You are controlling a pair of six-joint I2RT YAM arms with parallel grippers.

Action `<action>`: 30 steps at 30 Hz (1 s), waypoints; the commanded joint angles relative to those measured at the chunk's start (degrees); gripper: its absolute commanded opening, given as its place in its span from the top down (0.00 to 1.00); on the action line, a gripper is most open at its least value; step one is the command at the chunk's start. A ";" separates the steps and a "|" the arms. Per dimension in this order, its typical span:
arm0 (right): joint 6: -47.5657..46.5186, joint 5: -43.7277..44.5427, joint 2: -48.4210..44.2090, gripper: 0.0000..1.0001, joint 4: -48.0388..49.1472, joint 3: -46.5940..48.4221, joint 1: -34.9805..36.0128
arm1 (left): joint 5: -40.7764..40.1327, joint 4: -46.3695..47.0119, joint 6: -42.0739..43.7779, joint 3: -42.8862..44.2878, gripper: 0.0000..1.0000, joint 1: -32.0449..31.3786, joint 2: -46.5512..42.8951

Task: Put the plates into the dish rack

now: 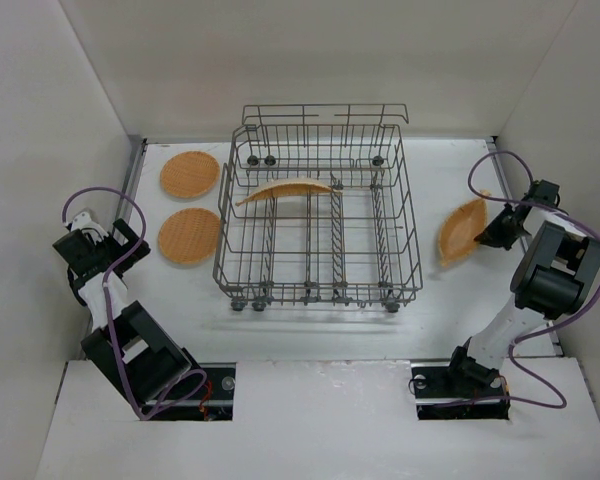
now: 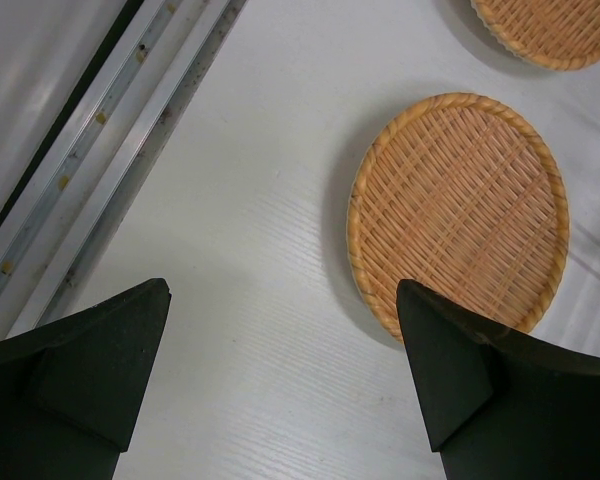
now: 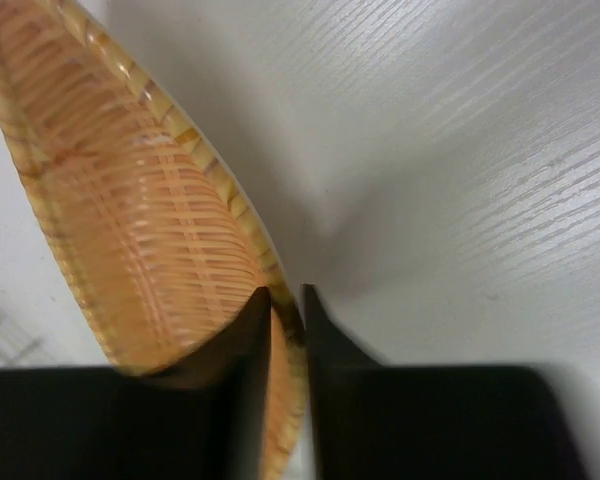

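All four plates are round, shallow and orange-tan, woven like basketwork with a twisted rim.

The held plate (image 1: pixel 462 231) stands on edge to the right of the dish rack (image 1: pixel 320 262), apart from its wire side. The right gripper (image 3: pixel 286 294) is clamped on this plate's rim. In the right wrist view one dark finger lies inside the bowl, the other lies behind the rim, and only the rim's thickness sits between them. The rest of the plate stretches up and away from the fingertips. Whether its lower edge touches the white table (image 1: pixel 310 335) I cannot tell.

The rack plate (image 1: pixel 285 189) leans tilted among the tines in the rear left part of the grey wire rack and shows as a crescent.

The near plate (image 2: pixel 460 210) and the far plate (image 2: pixel 550 30) lie flat on the table left of the rack, one behind the other, close but not touching.

The left gripper (image 2: pixel 282 290) hangs over bare table with its fingers spread wide and nothing between them. The near plate lies ahead and to the right of it, with its edge passing under the tip of the right-hand finger in the left wrist view.
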 commanded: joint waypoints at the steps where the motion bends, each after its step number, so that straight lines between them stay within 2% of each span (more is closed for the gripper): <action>1: -1.17 0.09 0.14 1.00 -2.24 4.11 0.86 | -0.21 0.40 0.11 2.52 0.00 -0.29 -0.19; 15: -2.94 -3.34 -12.06 1.00 0.90 1.05 5.43 | -0.21 0.58 0.55 2.00 0.00 -0.91 -0.98; 30: -12.69 0.61 -36.14 1.00 0.46 4.47 8.34 | -0.39 1.02 0.73 1.38 0.00 -1.17 -1.77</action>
